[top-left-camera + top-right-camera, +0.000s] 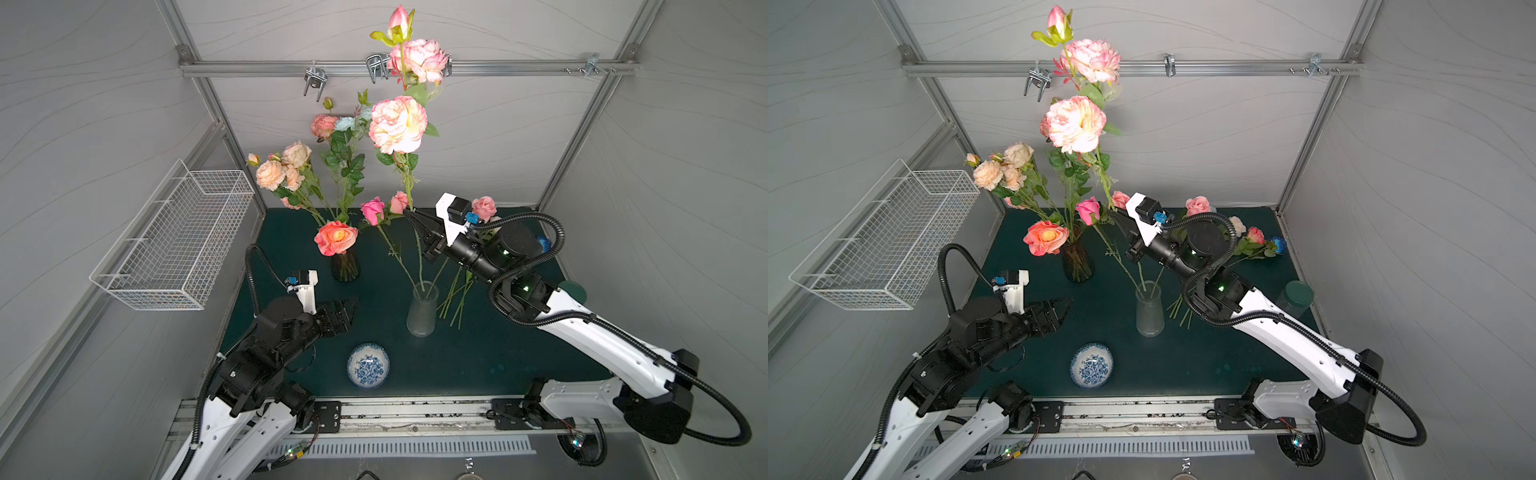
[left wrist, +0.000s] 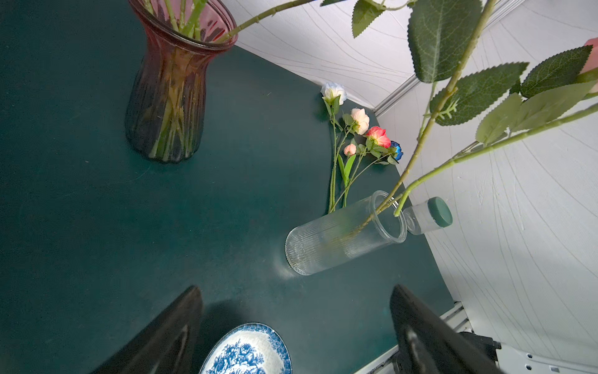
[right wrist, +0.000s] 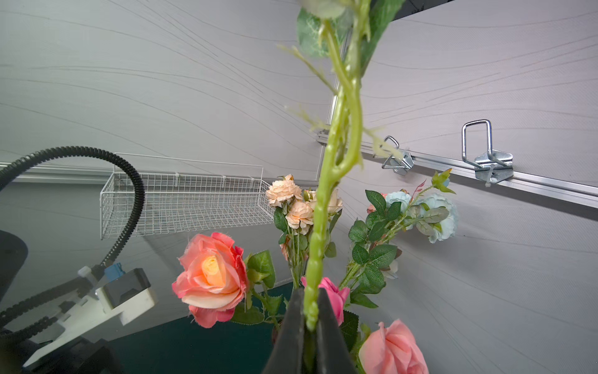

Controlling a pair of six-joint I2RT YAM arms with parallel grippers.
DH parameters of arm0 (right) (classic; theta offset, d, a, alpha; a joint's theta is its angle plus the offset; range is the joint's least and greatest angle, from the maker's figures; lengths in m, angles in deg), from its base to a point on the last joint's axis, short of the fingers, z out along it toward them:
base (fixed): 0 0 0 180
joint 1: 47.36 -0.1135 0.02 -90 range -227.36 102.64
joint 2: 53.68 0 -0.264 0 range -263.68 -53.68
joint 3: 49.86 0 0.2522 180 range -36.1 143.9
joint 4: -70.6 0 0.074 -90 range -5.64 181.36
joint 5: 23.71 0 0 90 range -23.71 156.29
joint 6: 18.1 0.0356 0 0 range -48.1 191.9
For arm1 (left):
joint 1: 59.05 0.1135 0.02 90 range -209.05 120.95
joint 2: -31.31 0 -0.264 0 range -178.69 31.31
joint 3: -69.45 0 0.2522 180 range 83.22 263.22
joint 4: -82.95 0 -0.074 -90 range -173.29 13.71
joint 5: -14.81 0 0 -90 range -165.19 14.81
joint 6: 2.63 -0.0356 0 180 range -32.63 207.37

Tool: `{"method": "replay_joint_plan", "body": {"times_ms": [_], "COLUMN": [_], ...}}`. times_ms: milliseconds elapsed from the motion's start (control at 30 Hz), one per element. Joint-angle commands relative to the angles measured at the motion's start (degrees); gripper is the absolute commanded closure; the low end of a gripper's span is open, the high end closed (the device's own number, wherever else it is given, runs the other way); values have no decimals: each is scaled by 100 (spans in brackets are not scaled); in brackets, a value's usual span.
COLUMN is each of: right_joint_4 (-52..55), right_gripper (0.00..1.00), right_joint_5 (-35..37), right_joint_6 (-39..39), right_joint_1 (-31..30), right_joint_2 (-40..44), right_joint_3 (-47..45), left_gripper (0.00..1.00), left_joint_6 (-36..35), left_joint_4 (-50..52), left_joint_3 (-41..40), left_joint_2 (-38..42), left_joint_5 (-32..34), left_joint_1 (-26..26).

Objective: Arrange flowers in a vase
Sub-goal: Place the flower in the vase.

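The right claw (image 1: 409, 212) pinches the stem of the tall pink flower (image 1: 397, 124), upper middle of the frame. Its end reaches the clear vase (image 1: 423, 311) below. I think it should go down straight and slow. The left claw (image 2: 295, 288) is wide, holding nothing.

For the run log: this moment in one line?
right gripper: shut on flower stem | left gripper: open, empty | clear vase: upright, stems inside
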Motion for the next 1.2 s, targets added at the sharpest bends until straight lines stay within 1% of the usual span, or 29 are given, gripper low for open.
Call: {"method": "replay_joint_plan", "body": {"times_ms": [0,400,467,667,733,800,933,1033,1067,1167], "right_joint_4": [-431,-1044,-1031,-890,-812,-777,-626,-484,-475,-369], "right_gripper": [100,100,100,100,96,88,86,79,76,60], "right_joint_5": [74,412,446,566,614,724,844,953,978,1002], "right_joint_6": [-173,188,442,676,733,846,1075,1208,1259,1374], "right_joint_1": [-32,-41,-54,-101,-132,-163,-212,-243,-258,-269], "right_joint_2": [99,844,983,1170,1227,1308,1423,1562,1640,1893], "right_joint_3": [-168,-2007,-2234,-2696,-2823,-2967,-3190,-3351,-3431,-3589], "left_gripper": [8,8,8,8,8,8,7,7,7,7], "left_joint_6": [-40,-14,-5,21,21,21,39,48,48,72], "left_joint_4": [-115,-246,-280,-392,-422,-461,-581,-687,-730,-844], "left_joint_3": [211,183,182,263,309,328,392,488,515,559], "left_joint_2": [-7,-87,-102,-227,-283,-321,-401,-532,-568,-669], "left_joint_5": [66,-3,-13,-156,-213,-266,-416,-637,-721,-909], "left_joint_1": [-10,-12,-11,-8,-6,-9,-9,-10,-5,-6]}}
